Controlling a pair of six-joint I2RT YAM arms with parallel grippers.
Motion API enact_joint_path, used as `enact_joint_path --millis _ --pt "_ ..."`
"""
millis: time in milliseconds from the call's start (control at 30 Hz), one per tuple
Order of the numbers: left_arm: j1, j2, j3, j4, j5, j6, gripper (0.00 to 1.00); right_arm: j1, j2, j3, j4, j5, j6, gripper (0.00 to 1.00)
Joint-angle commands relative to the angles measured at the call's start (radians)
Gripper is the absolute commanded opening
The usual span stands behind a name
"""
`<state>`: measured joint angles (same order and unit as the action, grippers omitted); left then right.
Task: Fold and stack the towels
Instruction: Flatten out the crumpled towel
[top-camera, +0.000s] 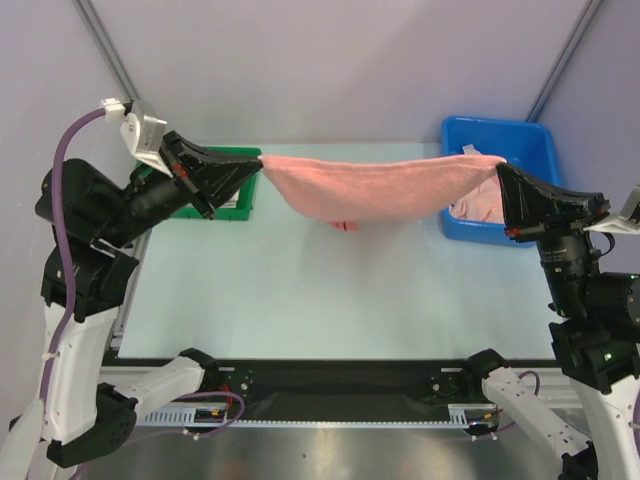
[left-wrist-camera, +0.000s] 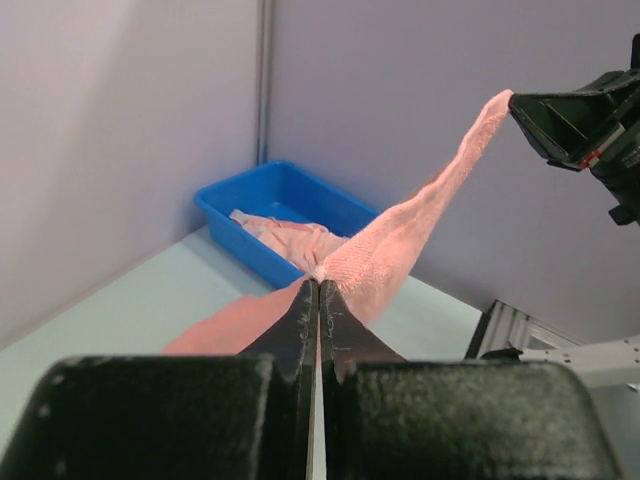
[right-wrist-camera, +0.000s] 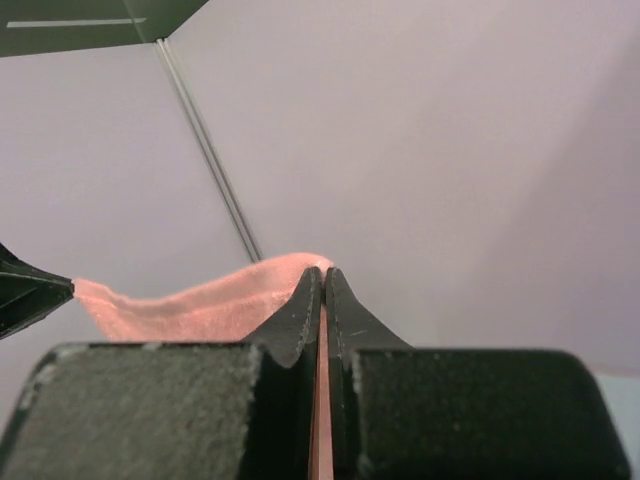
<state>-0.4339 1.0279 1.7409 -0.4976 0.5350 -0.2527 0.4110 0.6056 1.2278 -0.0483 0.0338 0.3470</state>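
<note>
A salmon-pink towel (top-camera: 385, 187) hangs stretched in the air between my two grippers, sagging in the middle above the table. My left gripper (top-camera: 259, 160) is shut on its left corner, in front of the green bin. My right gripper (top-camera: 499, 168) is shut on its right corner, over the blue bin. In the left wrist view the pink towel (left-wrist-camera: 400, 245) runs from my left gripper (left-wrist-camera: 319, 280) up to the right gripper's black fingers (left-wrist-camera: 560, 120). In the right wrist view the pink towel (right-wrist-camera: 200, 300) leaves my right gripper (right-wrist-camera: 322, 270) leftward. Another peach towel (top-camera: 482, 205) lies in the blue bin.
A blue bin (top-camera: 497, 140) stands at the back right of the pale table (top-camera: 330, 290); the same blue bin (left-wrist-camera: 265, 195) shows in the left wrist view. A green bin (top-camera: 225, 205) sits at the back left, mostly behind the left arm. Grey walls enclose the table.
</note>
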Motion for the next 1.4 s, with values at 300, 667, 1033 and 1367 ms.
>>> enact_joint_path --millis 300,667,1033,1367 --pt "-0.022 0.052 0.244 -0.027 0.135 -0.137 0.00 0.000 0.046 0.154 0.068 -0.213 0.127 0.00" --pt "-0.020 0.144 0.475 -0.121 0.029 -0.234 0.00 -0.079 0.085 0.248 0.112 -0.209 0.265 0.00" --pt "0.119 0.445 0.323 -0.107 -0.414 -0.002 0.01 -0.098 0.563 0.104 0.349 -0.181 0.083 0.00" --pt "0.219 1.064 0.650 0.209 -0.274 0.109 0.00 -0.241 1.296 0.508 0.623 -0.376 0.129 0.00"
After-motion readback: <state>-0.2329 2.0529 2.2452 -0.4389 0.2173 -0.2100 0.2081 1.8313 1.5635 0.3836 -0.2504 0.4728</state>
